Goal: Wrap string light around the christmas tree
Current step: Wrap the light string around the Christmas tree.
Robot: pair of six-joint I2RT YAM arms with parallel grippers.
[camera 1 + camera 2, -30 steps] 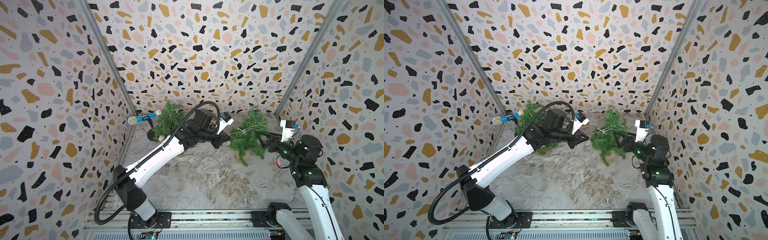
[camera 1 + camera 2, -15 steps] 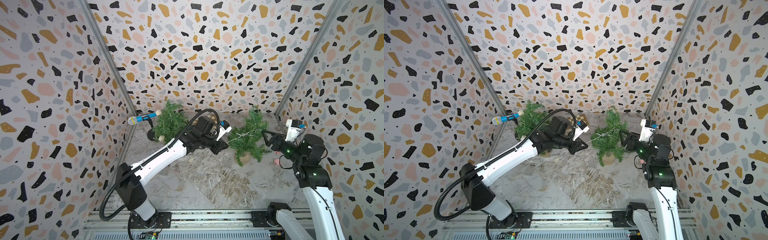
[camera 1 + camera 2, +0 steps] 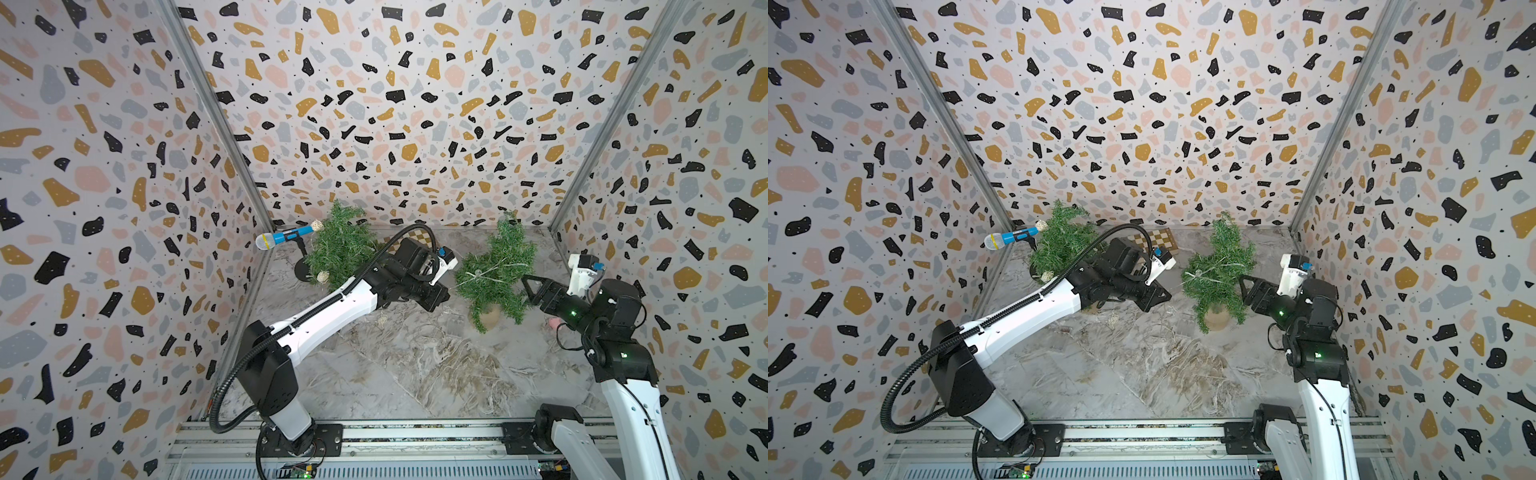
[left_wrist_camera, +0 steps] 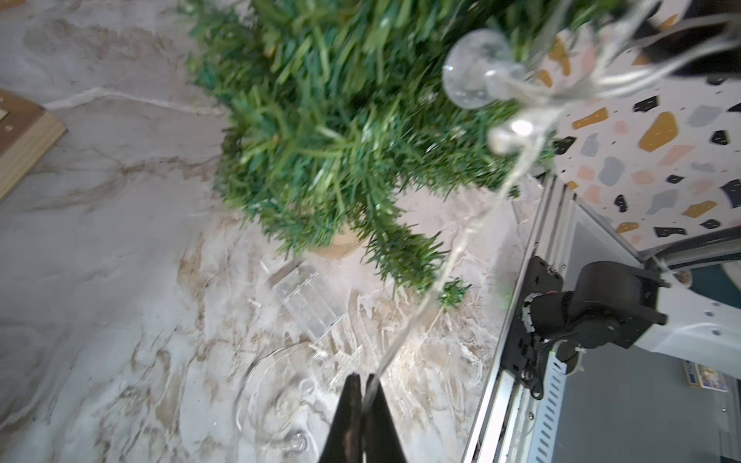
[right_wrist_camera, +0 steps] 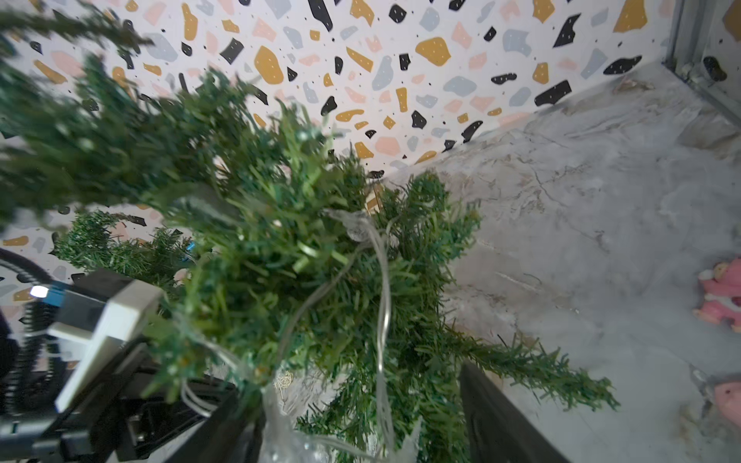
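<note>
The christmas tree [image 3: 496, 270] [image 3: 1219, 270] stands in a tan pot right of centre in both top views. A clear string light [image 3: 488, 272] with glass bulbs [image 4: 475, 76] lies across its branches. Its thin wire [image 4: 453, 256] runs taut down to my left gripper [image 4: 363, 381], which is shut on it, low and just left of the tree [image 3: 436, 301] [image 3: 1158, 299]. My right gripper [image 5: 361, 421] [image 3: 530, 286] is open at the tree's right side, with lower branches and a loop of wire [image 5: 383, 304] between its jaws.
A second tree [image 3: 338, 253] with straw balls stands back left, beside a blue toy microphone [image 3: 282, 239]. A chequered board [image 3: 1154, 241] lies at the back wall. A clear battery box [image 4: 310, 300] lies near the pot. Pink toys [image 5: 721, 296] sit by the right wall.
My left gripper has come down toward the floor with the wire still in it. The tree is still nearly upright. The right arm has shifted slightly to the right.
</note>
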